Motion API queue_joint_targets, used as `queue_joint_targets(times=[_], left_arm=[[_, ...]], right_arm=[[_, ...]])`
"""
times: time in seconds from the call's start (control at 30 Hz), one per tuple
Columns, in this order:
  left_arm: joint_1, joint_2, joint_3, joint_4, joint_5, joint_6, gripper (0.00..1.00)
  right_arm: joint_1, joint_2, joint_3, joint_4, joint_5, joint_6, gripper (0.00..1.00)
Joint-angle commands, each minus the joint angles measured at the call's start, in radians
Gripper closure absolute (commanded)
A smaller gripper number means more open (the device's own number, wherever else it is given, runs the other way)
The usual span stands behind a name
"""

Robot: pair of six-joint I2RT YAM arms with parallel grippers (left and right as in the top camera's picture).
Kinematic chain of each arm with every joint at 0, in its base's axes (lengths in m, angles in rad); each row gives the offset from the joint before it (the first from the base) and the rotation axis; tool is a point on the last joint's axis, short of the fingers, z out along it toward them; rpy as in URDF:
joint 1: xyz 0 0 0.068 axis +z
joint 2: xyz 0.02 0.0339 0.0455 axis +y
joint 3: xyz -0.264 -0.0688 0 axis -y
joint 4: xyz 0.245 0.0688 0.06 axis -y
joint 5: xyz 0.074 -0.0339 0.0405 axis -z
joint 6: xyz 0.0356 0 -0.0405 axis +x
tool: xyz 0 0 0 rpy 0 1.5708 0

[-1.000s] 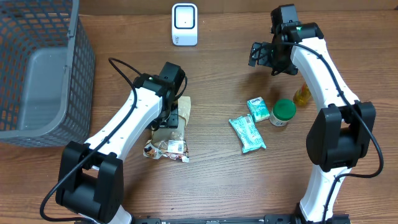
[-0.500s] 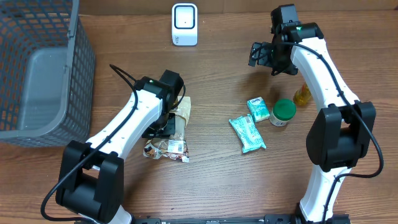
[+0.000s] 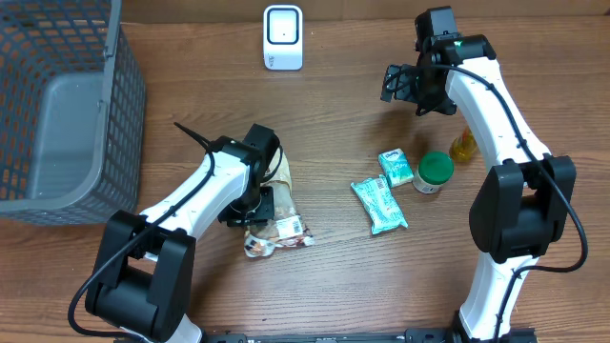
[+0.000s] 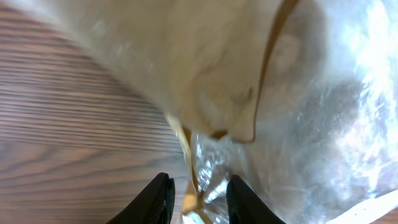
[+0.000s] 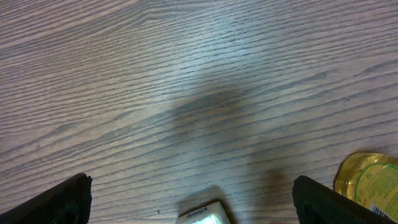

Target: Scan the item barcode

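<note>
Because the snack bag (image 3: 282, 231) on the counter (image 3: 334, 286) seems light, crinkly and slippery, its folded edge suits gripping; left gripper (image 4: 198, 198) jaws are still part open there, right gripper (image 3: 396, 84) jaws hang released.

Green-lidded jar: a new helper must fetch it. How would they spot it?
Start at the table's right side, by the right arm. The jar sits between a small teal packet and a yellow bottle. It alone has a round green lid.

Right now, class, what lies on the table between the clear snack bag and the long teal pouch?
Nothing: the overhead view shows only bare wooden table between the snack bag and the long teal pouch.
</note>
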Motion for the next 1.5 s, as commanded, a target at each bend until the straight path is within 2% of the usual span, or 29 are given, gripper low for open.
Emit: queue_joint_targets(times=[0.0,0.57,0.83,1.07,1.1,1.13,1.17,1.27,1.47], left_arm=[[0.005,0.006,-0.025,0.015,0.124,-0.014,0.69],[-0.049,0.005,-0.033,0.037,0.370,-0.008,0.65],[-0.040,0.005,-0.012,0.027,0.582,0.133,0.72],[-0.027,0.005,0.061,-0.036,0.503,0.178,0.71],[-0.027,0.005,0.066,-0.044,0.478,0.178,0.74],[-0.028,0.005,0.069,-0.059,0.443,0.179,0.90],[-0.029,0.005,0.069,-0.064,0.435,0.178,0.96],[-0.043,0.005,0.069,-0.089,0.401,0.207,0.96],[-0.075,0.005,0.068,-0.064,0.218,0.223,0.96]], right_arm=[[0.003,-0.027,0.015,0.003,0.013,-0.007,0.00],[0.003,-0.027,0.015,0.003,0.013,-0.007,0.00],[0.003,-0.027,0.015,0.003,0.013,-0.007,0.00],[0.003,-0.027,0.015,0.003,0.013,-0.007,0.00],[0.003,-0.027,0.015,0.003,0.013,-0.007,0.00],[0.003,-0.027,0.015,0.003,0.013,-0.007,0.00],[0.003,-0.027,0.015,0.003,0.013,-0.007,0.00],[0.003,-0.027,0.015,0.003,0.013,-0.007,0.00],[0.003,-0.027,0.015,0.003,0.013,-0.007,0.00]])
